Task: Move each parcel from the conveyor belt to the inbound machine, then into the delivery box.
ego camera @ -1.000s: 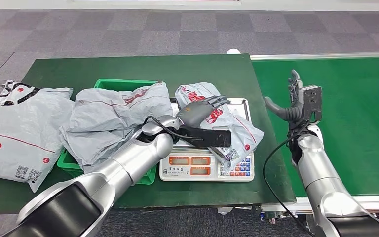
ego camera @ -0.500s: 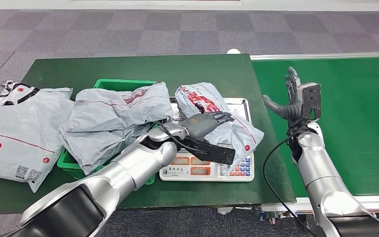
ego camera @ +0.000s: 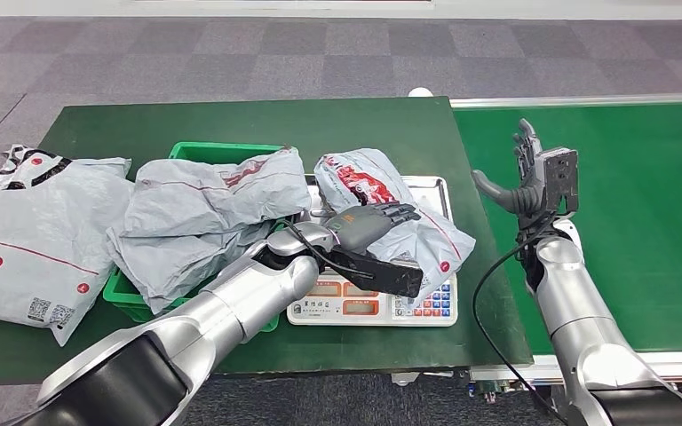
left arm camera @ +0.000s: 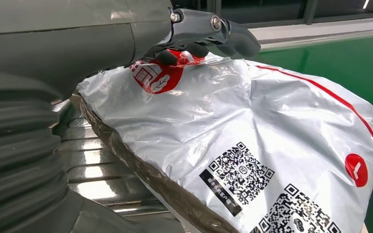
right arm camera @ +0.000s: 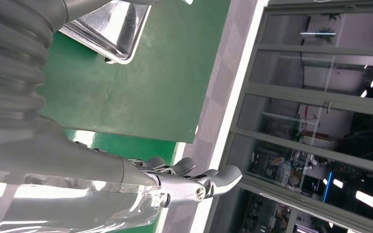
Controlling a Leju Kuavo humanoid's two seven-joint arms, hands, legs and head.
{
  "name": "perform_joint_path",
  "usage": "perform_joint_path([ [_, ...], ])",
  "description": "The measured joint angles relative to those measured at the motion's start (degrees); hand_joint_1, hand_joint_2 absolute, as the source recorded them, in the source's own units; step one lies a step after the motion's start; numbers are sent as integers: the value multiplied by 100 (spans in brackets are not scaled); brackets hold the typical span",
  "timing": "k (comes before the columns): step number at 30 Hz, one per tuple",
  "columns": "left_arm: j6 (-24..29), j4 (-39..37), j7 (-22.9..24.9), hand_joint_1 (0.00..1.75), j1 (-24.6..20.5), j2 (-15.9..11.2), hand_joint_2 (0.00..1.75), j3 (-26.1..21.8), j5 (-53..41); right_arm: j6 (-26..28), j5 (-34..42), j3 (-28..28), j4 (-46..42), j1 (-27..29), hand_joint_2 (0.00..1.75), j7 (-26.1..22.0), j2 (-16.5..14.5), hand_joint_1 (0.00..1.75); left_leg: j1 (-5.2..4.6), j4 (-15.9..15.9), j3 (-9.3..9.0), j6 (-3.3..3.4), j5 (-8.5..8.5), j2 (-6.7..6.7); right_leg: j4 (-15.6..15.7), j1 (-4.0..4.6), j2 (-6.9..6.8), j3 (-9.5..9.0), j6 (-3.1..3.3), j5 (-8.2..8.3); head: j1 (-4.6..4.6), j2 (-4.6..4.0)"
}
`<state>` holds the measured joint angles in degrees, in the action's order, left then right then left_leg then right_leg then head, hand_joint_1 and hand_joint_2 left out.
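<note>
A green felt-covered counter [ego camera: 231, 120] stands on a floor of grey carpet tiles [ego camera: 231, 53] in lighter and darker squares. To its right runs a green conveyor belt [ego camera: 648, 222] with a pale metal edge. The right wrist view looks past the counter to tall glass partitions with dark frames [right arm camera: 315, 97].

On the counter sits a steel-topped weighing scale with an orange display and a blue keypad [ego camera: 368, 302]. A crumpled grey plastic mailer parcel with red markings and printed square codes [ego camera: 382, 191] lies on its steel tray. The left robot hand [ego camera: 364, 222] rests palm down on this parcel, fingers stretched across its top; in the left wrist view the fingertips [left arm camera: 184, 51] press the film beside a red logo, but whether they grip it I cannot tell.

The right robot hand [ego camera: 522, 173] is raised upright over the left part of the belt, fingers spread wide, holding nothing.

Just left of the scale, a green plastic crate [ego camera: 222, 151] holds a large crumpled grey mailer bag [ego camera: 204, 213]. Another flat grey mailer bag [ego camera: 27, 231] lies at the counter's left end.
</note>
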<state>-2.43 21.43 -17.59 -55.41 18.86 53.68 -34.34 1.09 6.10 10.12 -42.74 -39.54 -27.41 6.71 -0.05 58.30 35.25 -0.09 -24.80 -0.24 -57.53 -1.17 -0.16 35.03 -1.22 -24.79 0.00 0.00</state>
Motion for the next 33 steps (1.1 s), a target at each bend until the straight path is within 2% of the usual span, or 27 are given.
perform_joint_path([
  [16, 0, -3, 0, 0, 0, 2, 175, 1, 0, 0, 0, 0, -8, 0, 175, 0, 0, 0, 0, 0, 0, 0, 0, 0, 0, 0, 0, 0, 0, 0, 0, 0],
  [20, 1, -2, -12, 175, 0, 3, 175, 1, 0, -20, 8, 0, -10, 1, 175, -7, 0, 0, 0, 0, 0, 0, 0, 0, 0, 0, 0, 0, 0, 0, 0, 0],
  [27, 66, 7, -142, 175, 68, 84, 175, 0, 10, -199, -27, 0, -597, 135, 175, 302, -54, 0, 0, 0, 0, 0, -1, -1, 0, 0, 0, 1, 0, -1, 0, 0],
  [33, 73, 16, -144, 175, 81, 110, 175, 1, 10, -199, -28, 0, -880, 190, 175, 336, -80, 0, 0, 0, 0, 0, 0, -1, 0, 0, 0, 0, 0, -1, 0, 0],
])
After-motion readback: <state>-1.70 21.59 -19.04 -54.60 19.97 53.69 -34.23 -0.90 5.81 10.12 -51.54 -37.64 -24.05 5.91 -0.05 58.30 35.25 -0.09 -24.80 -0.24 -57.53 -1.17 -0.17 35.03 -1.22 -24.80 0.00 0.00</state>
